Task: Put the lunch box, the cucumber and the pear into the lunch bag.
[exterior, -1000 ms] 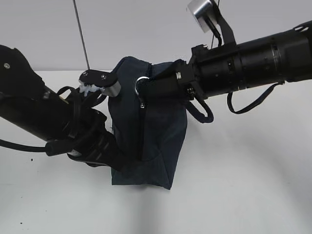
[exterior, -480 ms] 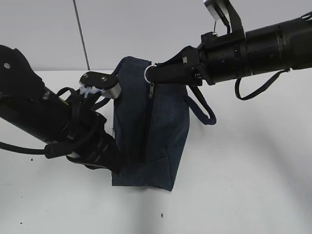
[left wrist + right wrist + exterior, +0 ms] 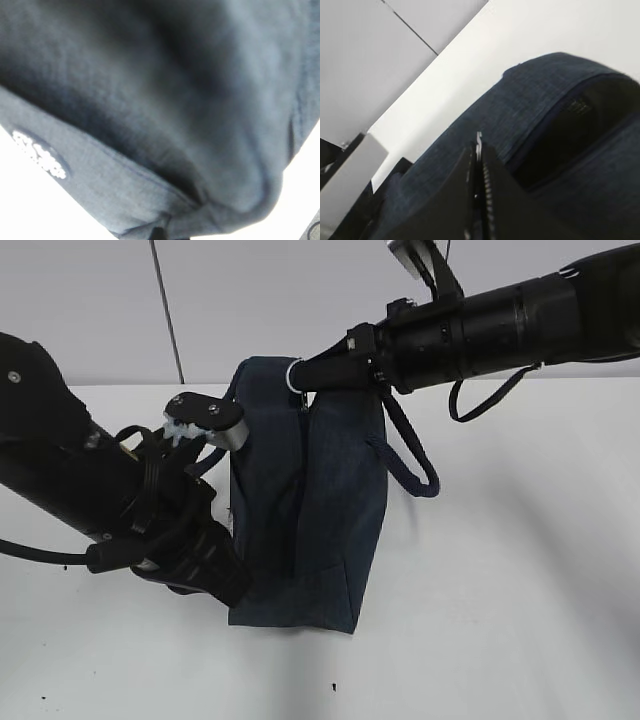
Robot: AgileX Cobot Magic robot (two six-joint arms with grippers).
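The dark navy lunch bag (image 3: 335, 510) stands upright in the middle of the white table. My right gripper (image 3: 305, 375) is at its top, shut on the metal ring pull (image 3: 292, 377); a sliver of the ring (image 3: 479, 137) shows between the closed fingers (image 3: 470, 175). The zipper slit (image 3: 298, 490) runs down the bag's front, and its dark opening (image 3: 570, 125) shows in the right wrist view. My left gripper (image 3: 228, 578) is shut on the fabric at the bag's lower left edge; the left wrist view is filled with blurred bag cloth (image 3: 175, 100). Lunch box, cucumber and pear are out of view.
A looped bag handle (image 3: 412, 465) hangs to the right of the bag below my right arm. The white table (image 3: 500, 600) stretches to both sides, with a grey wall (image 3: 300, 290) behind it. My bulky left arm (image 3: 90, 490) lies across the left of the table.
My right gripper has moved toward the back of the table with the ring pull. The bag stands about as tall and straight as before. The left arm has barely moved.
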